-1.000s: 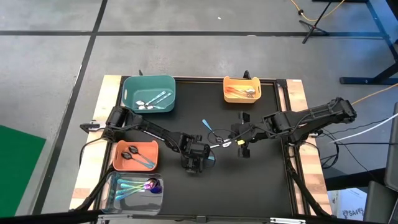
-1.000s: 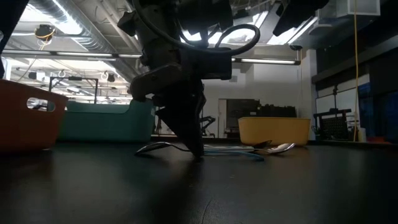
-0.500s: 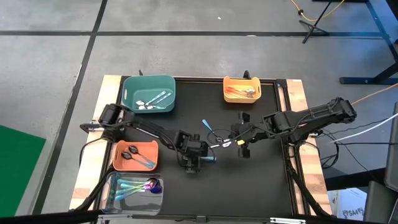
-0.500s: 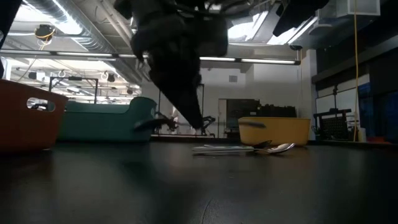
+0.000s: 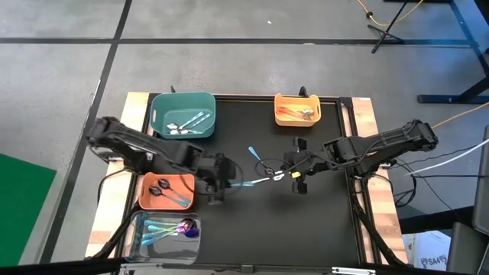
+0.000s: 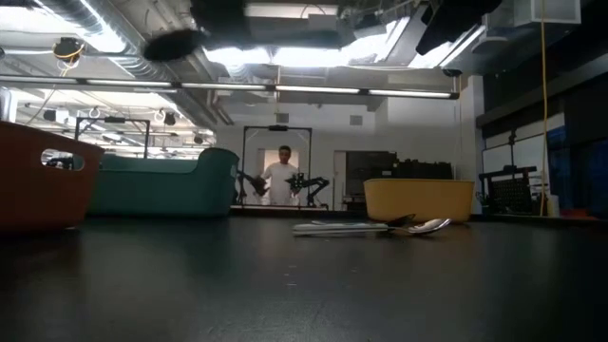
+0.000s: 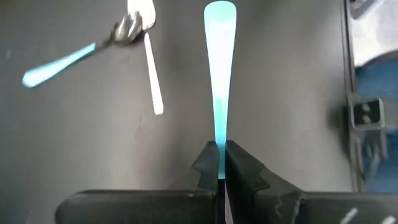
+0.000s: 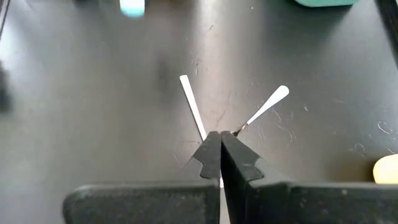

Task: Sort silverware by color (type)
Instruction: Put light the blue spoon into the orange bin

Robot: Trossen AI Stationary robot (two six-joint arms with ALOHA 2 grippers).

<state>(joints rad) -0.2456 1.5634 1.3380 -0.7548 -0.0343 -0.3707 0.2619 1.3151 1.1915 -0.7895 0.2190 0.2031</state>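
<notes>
A teal-blue spoon [image 7: 219, 74] is lifted over the black mat [image 5: 321, 221] by my left gripper [image 5: 227, 184], which is shut on it left of centre. Its wide flat handle end [image 7: 219, 12] sticks out past the fingers. My right gripper [image 8: 219, 138] hangs shut and empty above the middle of the mat [image 5: 284, 174]. Under it lie two silver pieces [image 8: 193, 102] [image 8: 267, 106]. A teal-handled spoon [image 5: 254, 156] lies flat nearby. The low view shows this loose silverware [image 6: 370, 226] flat on the mat. My left gripper pinches the narrow part of the teal spoon's handle [image 7: 219, 155] between its two fingers. The fingers slant downward, and the spoon runs on in line with them toward the table's right. It is lifted clear of the mat. The gripper hides the spoon's other end.
A teal bin [image 5: 182, 114] with silver spoons stands at the far left and a yellow bin [image 5: 298, 109] with orange ones at the far right. Near the left edge are an orange bin [image 5: 166, 191] with black spoons and a clear bin [image 5: 164, 229] with teal and purple ones.
My left gripper has risen from the mat and drawn back toward the table's left edge, staying shut on the teal spoon. It has rolled somewhat. The spoon has come up off the mat and is now clear of it. In the low view the gripper has risen to the picture's top edge.
</notes>
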